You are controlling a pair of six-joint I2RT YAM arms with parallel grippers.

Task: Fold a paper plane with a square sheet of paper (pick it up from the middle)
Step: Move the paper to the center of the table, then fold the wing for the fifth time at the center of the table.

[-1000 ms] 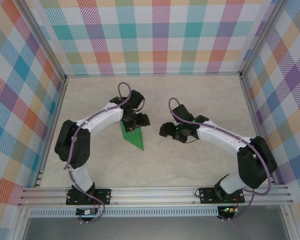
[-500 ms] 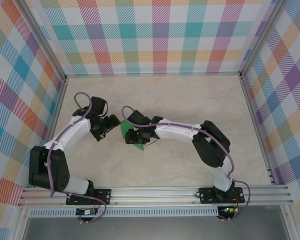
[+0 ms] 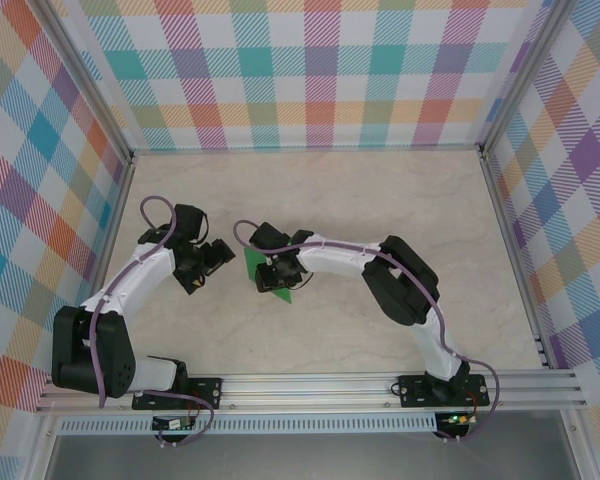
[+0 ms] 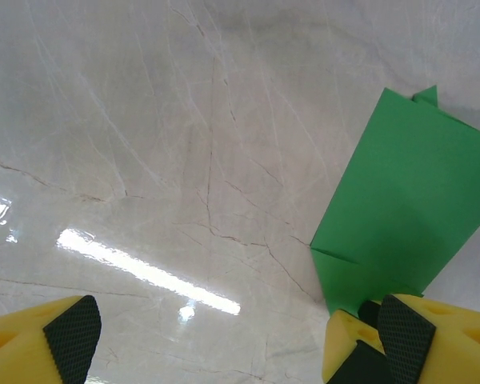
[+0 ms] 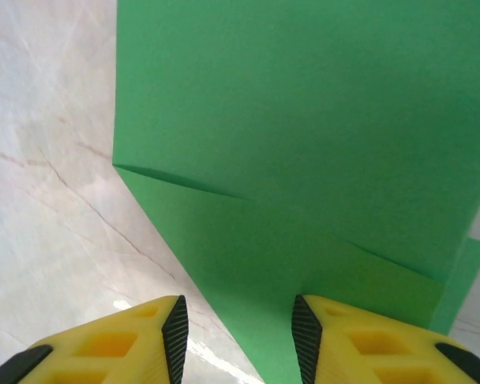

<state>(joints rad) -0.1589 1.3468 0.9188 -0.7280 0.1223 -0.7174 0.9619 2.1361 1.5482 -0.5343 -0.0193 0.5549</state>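
Observation:
The green sheet of paper (image 3: 252, 264) lies flat on the marble table, folded narrow, with layered creases and a pointed end. My right gripper (image 3: 273, 275) reaches across from the right and hovers low over it. In the right wrist view the paper (image 5: 304, 120) lies under the right gripper (image 5: 240, 336), whose jaws stand partly apart with nothing pinched. One fingertip (image 5: 306, 336) is over the paper and the other is over bare table. My left gripper (image 3: 218, 255) stands just left of the paper, open wide. In the left wrist view the paper (image 4: 400, 200) lies beside the left gripper's (image 4: 238, 336) right fingertip (image 4: 404, 336).
The marble tabletop (image 3: 380, 200) is walled by plaid panels on the left, back and right. An aluminium rail (image 3: 310, 385) with both arm bases runs along the near edge. The right arm (image 3: 400, 280) stretches across the middle of the table.
My left gripper drew off to the left and opened wider. My right arm swung across from the right to the paper and its jaws narrowed.

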